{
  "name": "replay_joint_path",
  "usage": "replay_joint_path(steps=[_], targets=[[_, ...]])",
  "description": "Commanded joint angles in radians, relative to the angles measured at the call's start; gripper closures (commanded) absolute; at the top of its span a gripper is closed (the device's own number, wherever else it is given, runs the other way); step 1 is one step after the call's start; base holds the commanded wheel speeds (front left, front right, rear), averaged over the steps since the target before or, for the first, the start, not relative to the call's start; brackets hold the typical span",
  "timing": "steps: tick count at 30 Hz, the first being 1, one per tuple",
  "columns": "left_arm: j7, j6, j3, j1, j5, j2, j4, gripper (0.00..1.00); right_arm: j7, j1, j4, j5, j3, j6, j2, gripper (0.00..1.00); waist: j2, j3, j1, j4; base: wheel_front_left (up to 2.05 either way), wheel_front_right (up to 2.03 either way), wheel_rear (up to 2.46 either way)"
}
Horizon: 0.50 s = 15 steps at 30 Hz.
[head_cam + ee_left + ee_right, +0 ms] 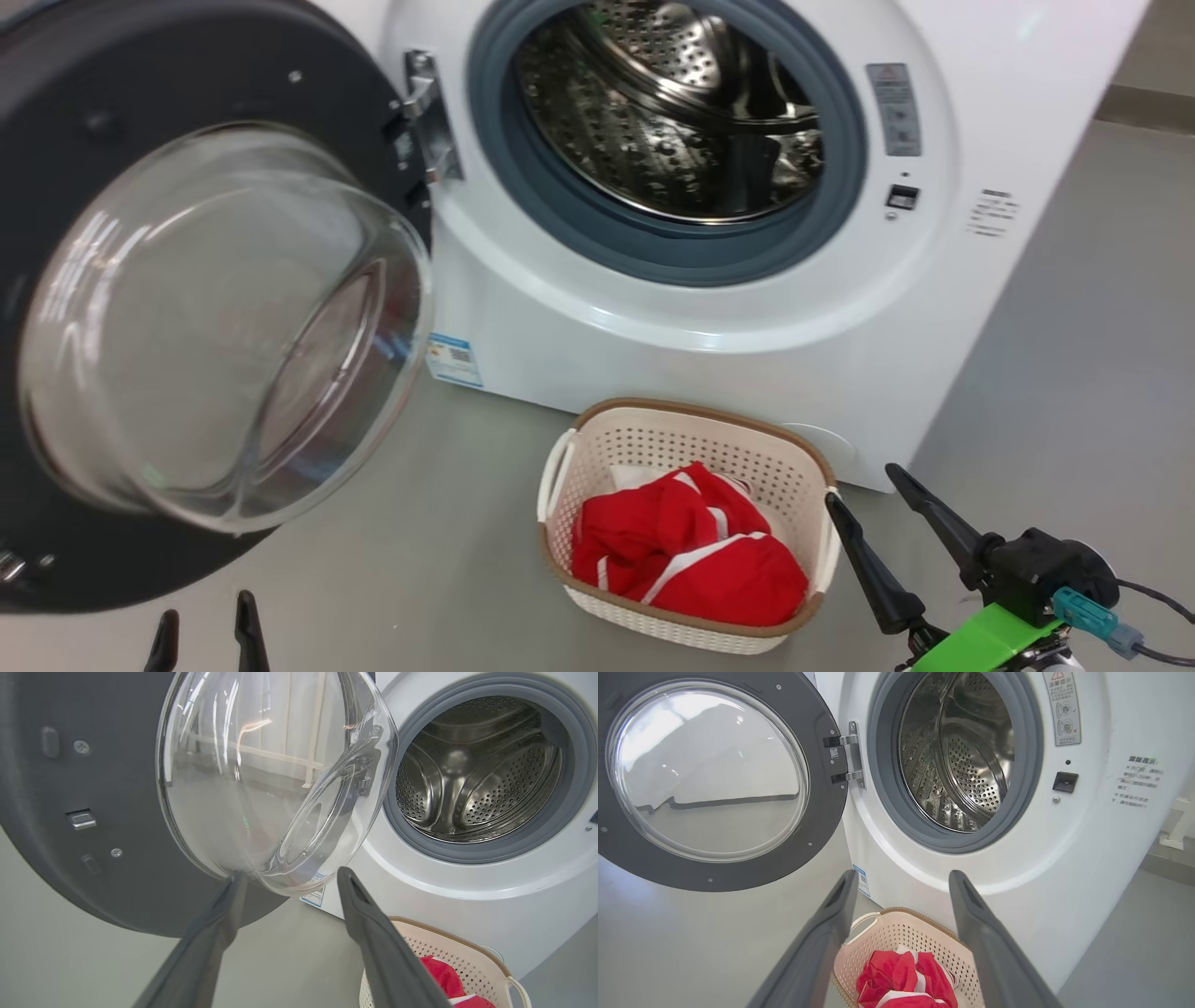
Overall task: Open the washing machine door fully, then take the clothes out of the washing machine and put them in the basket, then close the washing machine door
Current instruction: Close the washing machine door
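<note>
The white washing machine (747, 373) stands with its steel drum (672, 112) bare. Its black-rimmed door (215, 317) with the glass bowl hangs wide open on the left. Red clothes (691, 551) with white stripes lie in the cream basket (709, 425) on the floor in front of the machine. My right gripper (864, 485) is open just right of the basket, holding nothing. At the bottom left my left gripper (205, 630) is open below the door; in the left wrist view the left gripper (287, 875) points at the bowl's lower edge (280, 877). In the right wrist view the right gripper (901, 877) points over the basket (896, 933).
Grey floor (420, 523) spreads around the basket and under the door. The door's hinge (425, 112) sits left of the opening, its latch slot (902, 196) to the right. More floor (1074, 373) runs along the machine's right side.
</note>
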Motion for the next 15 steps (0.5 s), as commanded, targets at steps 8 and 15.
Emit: replay_joint_path(steps=[8, 15], targets=[[-0.008, 0.02, 0.016, -0.019, -0.017, 0.009, -0.01, 0.0, -0.005, -0.064, -0.002, 0.018, 0.045, 0.002, -0.014, 0.0, -0.0001, -0.005, 0.0001, 0.1, 0.0, 0.0, 0.0], [-0.008, 0.025, 0.02, -0.009, -0.027, 0.009, -0.013, 0.0, -0.005, -0.07, 0.006, 0.02, 0.057, 0.002, -0.009, 0.0, -0.0001, -0.009, 0.0001, 0.131, 0.0, 0.0, 0.0]])
